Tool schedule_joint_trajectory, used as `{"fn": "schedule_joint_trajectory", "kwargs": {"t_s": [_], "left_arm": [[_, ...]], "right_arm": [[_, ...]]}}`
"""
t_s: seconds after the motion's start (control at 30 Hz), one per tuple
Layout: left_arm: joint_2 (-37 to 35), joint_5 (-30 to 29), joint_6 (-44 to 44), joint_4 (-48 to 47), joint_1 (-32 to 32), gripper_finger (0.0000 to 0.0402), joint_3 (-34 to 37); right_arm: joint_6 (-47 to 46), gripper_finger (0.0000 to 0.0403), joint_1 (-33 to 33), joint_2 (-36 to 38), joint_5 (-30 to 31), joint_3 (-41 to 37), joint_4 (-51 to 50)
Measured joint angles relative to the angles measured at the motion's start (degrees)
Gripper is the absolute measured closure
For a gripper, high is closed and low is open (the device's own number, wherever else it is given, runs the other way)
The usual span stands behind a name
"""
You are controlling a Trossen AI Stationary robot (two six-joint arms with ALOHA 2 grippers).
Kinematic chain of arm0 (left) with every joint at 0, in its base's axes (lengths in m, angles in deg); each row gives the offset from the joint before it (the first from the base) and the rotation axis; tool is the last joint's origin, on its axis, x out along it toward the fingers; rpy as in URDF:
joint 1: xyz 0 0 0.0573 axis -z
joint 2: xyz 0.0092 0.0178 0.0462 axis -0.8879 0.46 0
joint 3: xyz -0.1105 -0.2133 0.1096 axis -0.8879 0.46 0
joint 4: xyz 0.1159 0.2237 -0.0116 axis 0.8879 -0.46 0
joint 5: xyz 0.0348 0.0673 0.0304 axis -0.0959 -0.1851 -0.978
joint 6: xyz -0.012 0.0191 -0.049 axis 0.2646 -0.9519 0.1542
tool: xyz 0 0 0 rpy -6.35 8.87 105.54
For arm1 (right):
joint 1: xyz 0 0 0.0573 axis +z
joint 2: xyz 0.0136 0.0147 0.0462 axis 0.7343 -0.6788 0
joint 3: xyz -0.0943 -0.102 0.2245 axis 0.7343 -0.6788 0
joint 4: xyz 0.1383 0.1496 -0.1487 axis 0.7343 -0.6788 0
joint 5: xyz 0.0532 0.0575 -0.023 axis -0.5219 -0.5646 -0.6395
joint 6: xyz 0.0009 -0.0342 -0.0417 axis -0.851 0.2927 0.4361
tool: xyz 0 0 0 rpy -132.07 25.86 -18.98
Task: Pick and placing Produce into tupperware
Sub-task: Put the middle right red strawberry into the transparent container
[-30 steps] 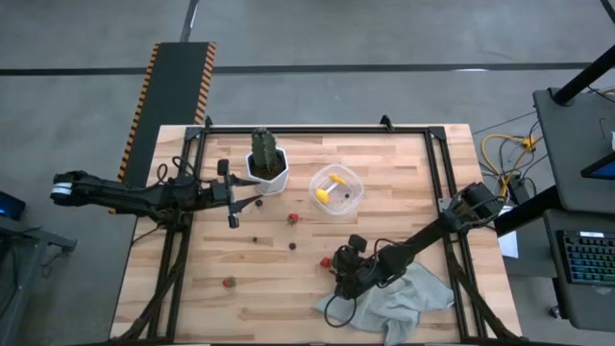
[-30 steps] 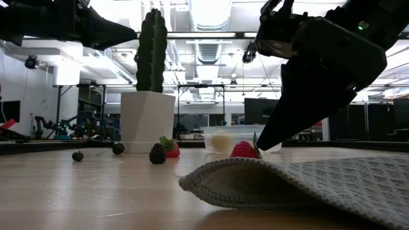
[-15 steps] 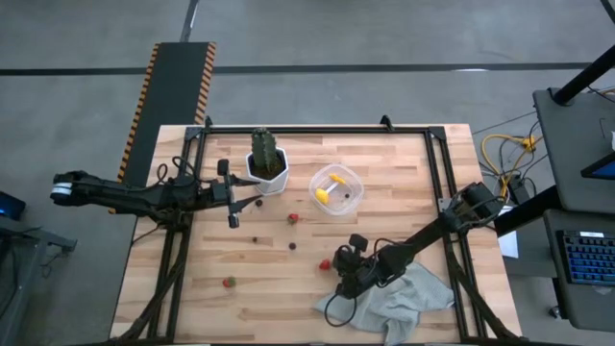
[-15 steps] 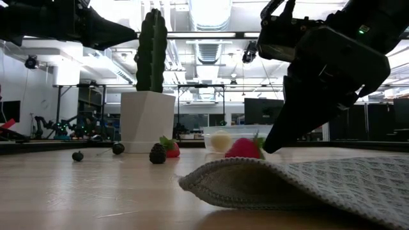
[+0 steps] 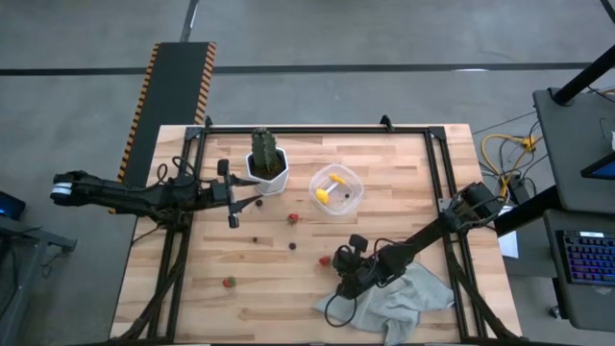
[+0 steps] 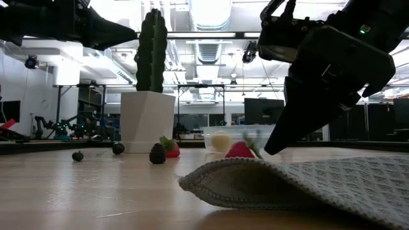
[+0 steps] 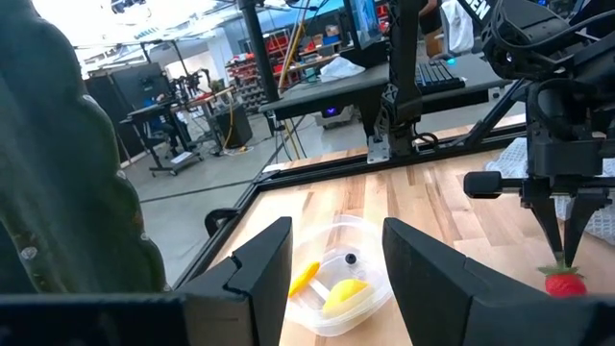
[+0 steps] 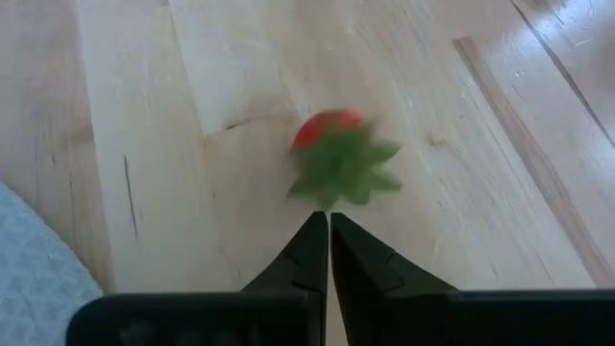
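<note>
Seemingly closed right claw (image 8: 327, 252), strawberry (image 8: 338, 154) ahead

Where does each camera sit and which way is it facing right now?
High: above the table, looking straight down; both arms show, right hand by a strawberry.
Low: at tabletop height, looking level across; right hand comes down beside the strawberry, behind the cloth.
Left wrist: past its own fingers at the tupperware.
Right wrist: down on the wood, fingertips closed, touching the strawberry's leaves.
Shared: all four show that strawberry; high and left wrist share the tupperware.
</note>
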Motion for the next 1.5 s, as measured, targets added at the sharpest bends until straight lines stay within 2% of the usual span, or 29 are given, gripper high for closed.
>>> {"fn": "schedule_joint_trajectory", "kwargs": {"t_s": [0.47,0.6,0.87,1.03,1.23,1.5], "left_arm": [[0.00,0.00,0.00,0.02,-0.01,0.0251,0.00],[0.00,0.00,0.01,0.02,0.00,0.0251,0.00],[0.00,0.00,-0.01,0.02,0.00,0.0251,0.00],[0.02,0.00,0.00,0.02,-0.01,0.0251,0.00],[0.00,0.00,0.00,0.00,0.00,0.0251,0.00],[0.02,0.00,-0.02,0.00,0.00,0.0251,0.00]], "right_arm": [[2.05,0.0386,0.02,0.00,-0.49,0.53,-0.75],[2.11,0.0348,0.00,0.00,-0.52,0.53,-0.70],[2.08,0.0238,-0.38,0.00,0.09,0.53,-0.75],[2.16,0.0201,-1.16,0.00,1.53,0.53,-1.82],[2.95,0.0197,-1.93,0.00,1.48,0.79,-2.24],[6.05,0.0213,-2.02,0.02,1.31,2.67,-2.16]]}}
